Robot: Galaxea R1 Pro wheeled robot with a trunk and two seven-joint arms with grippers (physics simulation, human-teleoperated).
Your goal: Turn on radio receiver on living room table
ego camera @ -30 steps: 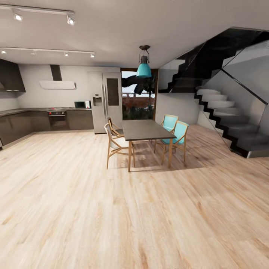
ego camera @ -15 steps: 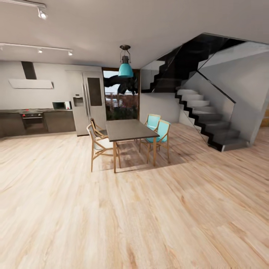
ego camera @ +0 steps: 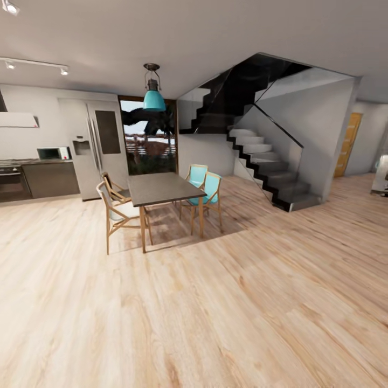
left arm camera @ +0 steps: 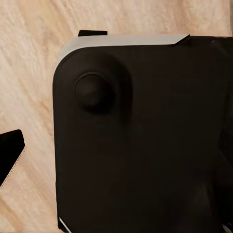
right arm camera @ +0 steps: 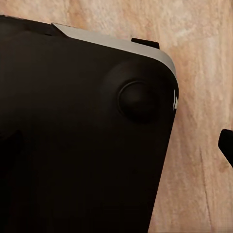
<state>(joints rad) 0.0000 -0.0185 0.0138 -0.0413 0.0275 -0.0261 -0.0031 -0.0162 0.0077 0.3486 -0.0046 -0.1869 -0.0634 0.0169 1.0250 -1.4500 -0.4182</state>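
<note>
While the head camera looks over bare floor toward a dining table and stairs, the search step runs; whether the grippers are open or closed cannot be told; next, find the living room.

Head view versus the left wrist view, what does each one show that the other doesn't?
The head view alone takes in the room: a dark dining table with chairs, a teal pendant lamp, a fridge and a dark staircase. The left wrist view alone gives a close look down on a dark rounded body with a round bump. Both show the light wood floor.
</note>
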